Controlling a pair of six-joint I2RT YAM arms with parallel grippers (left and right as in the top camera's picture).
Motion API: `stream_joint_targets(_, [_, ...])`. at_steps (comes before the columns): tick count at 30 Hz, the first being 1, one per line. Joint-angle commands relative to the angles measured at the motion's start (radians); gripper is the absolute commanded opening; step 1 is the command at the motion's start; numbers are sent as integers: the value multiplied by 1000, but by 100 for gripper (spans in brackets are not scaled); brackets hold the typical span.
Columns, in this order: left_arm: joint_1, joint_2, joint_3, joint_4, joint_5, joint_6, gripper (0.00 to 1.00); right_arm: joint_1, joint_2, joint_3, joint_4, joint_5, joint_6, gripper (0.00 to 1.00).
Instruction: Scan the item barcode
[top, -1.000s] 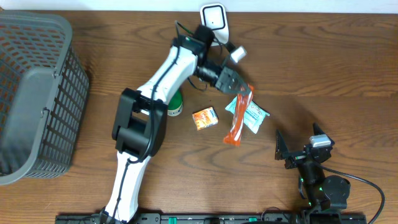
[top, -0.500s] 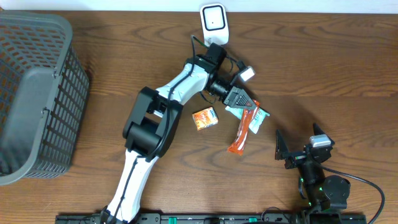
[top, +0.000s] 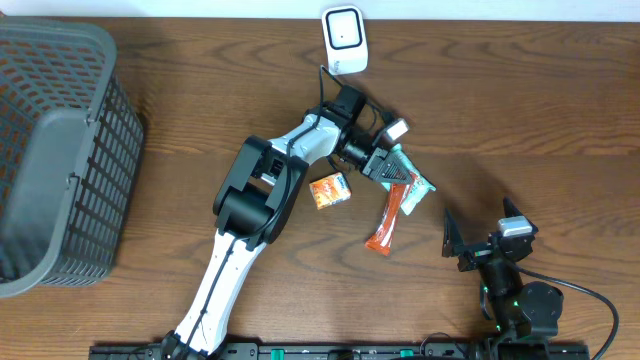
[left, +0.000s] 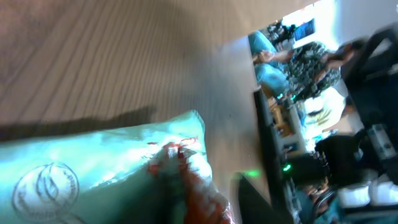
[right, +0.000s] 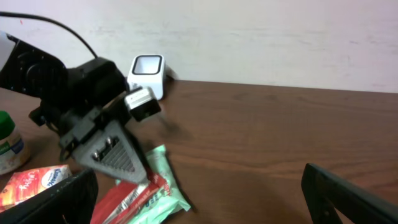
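Note:
The white barcode scanner (top: 343, 27) stands at the table's far edge, also seen as the scanner (right: 148, 70) in the right wrist view. My left gripper (top: 390, 172) is low over a teal packet (top: 414, 179), right at the top end of a long red packet (top: 388, 218). The red packet (right: 127, 199) lies slanted across the teal packet (right: 166, 167), its upper end under my left fingers (right: 112, 152). The blurred left wrist view does not show how the jaws stand. My right gripper (top: 476, 240) rests open and empty near the front right.
A small orange packet (top: 329, 189) lies left of the red one. A green-lidded bottle (right: 7, 146) stands behind it, hidden by the left arm from overhead. A large grey basket (top: 50, 150) fills the left side.
My left arm moved mainly down, lowering the red packet onto the teal packet. The right arm has not moved.

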Motion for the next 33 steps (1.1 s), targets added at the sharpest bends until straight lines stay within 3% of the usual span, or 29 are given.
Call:
stream_joint_targets(1, [18, -2, -1, 70, -5, -150, 66, 3, -2, -1, -3, -6, 10, 99])
stream_joint_targets(4, [30, -7, 0, 124, -6, -217, 82, 3, -2, -1, -3, -6, 10, 99])
stream_joint_targets(7, [38, -16, 11, 153, -6, -262, 86, 3, -2, -1, -3, -6, 10, 99])
stream_joint_targets(8, [39, -20, 15, 156, -11, -271, 98, 3, -2, -1, -3, -6, 10, 99])
stream_joint_targets(17, [37, -143, 31, 130, -266, -338, 98, 3, -2, -1, -3, -6, 10, 99])
stream_joint_targets(22, [26, -268, 31, -50, -644, -399, 98, 3, -2, -1, -3, -6, 10, 99])
stream_joint_targets(23, [20, -303, 31, -110, -778, -426, 93, 3, -2, -1, -3, -6, 10, 99])
stream_joint_targets(24, [14, -327, 31, -152, -865, -444, 80, 3, -2, -1, -3, -6, 10, 99])
stream_joint_targets(26, [1, -369, 31, -228, -1024, -509, 33, 3, -2, -1, -3, -6, 10, 99])
stream_joint_targets(28, [-13, -390, 31, -285, -1084, -547, 8, 3, -2, -1, -3, -6, 10, 99])
stream_joint_targets(33, [-61, -374, 25, -390, -1083, -554, 7, 3, -2, -1, -3, -6, 10, 99])
